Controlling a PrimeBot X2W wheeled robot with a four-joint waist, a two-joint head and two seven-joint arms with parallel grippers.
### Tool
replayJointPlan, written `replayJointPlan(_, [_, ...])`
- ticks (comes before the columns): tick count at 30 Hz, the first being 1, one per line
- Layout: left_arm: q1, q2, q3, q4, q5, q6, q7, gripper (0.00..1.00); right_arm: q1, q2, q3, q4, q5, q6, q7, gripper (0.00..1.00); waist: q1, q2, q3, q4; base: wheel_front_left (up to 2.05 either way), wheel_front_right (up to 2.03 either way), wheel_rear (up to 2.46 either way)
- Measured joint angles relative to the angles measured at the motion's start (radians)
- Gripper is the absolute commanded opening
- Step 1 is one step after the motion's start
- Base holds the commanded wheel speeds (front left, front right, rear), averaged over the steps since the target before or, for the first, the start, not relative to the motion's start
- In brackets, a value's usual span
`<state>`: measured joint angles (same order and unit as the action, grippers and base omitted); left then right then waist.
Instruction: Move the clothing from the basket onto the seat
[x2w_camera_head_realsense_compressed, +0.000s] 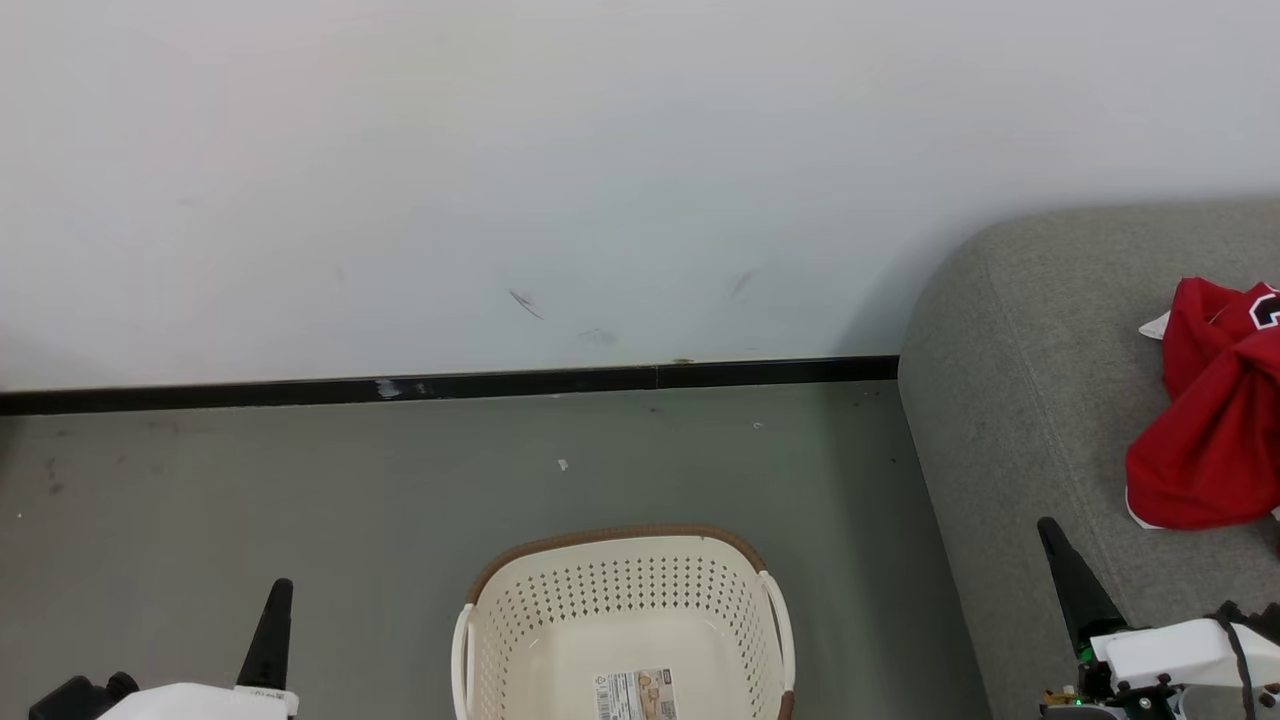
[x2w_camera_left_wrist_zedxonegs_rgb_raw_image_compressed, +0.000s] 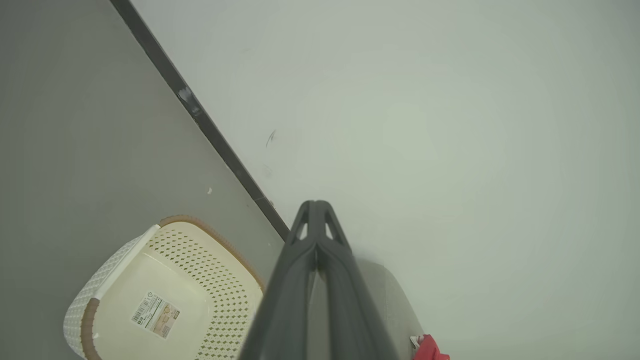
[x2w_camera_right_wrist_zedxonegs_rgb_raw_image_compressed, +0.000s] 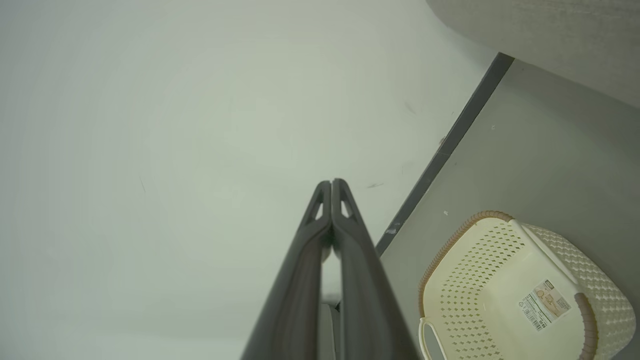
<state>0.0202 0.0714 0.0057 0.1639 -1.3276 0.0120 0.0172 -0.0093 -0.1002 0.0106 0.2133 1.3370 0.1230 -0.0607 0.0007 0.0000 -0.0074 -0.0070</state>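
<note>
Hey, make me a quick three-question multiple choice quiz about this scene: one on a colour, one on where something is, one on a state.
1. What colour is the rim of the basket?
A. brown
B. blue
C. black

2. Where does the red clothing lie?
A. inside the basket
B. on the grey sofa
C. on a wall hook

3. How do the left gripper and right gripper stand?
A. both shut, holding nothing
B. both wide open
C. one clamped on cloth

Answers:
1. A, a brown woven-look band tops the cream wall.
2. B, the red heap rests on the cushion.
3. A, each wrist view shows fingertips meeting with nothing between.
</note>
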Motion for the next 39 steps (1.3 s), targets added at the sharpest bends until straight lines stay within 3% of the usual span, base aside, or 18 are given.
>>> replayJointPlan(23, [-0.059,-0.027,0.055,0.031,-0.281,-0.079,0.073,0.00,-0.044,-0.029,-0.006,0.039,0.373,0.000,0.056,0.00,-0.0002,0.0000,0.007,0.007,0.00,0.00,0.00])
replayJointPlan(39, [-0.060,-0.029,0.059,0.041,-0.291,-0.084,0.075,0.00,-0.058,-0.029,-0.006,0.047,0.379,0.000,0.061,0.00,-0.0003,0.0000,0.007,0.007,0.00,0.00,0.00])
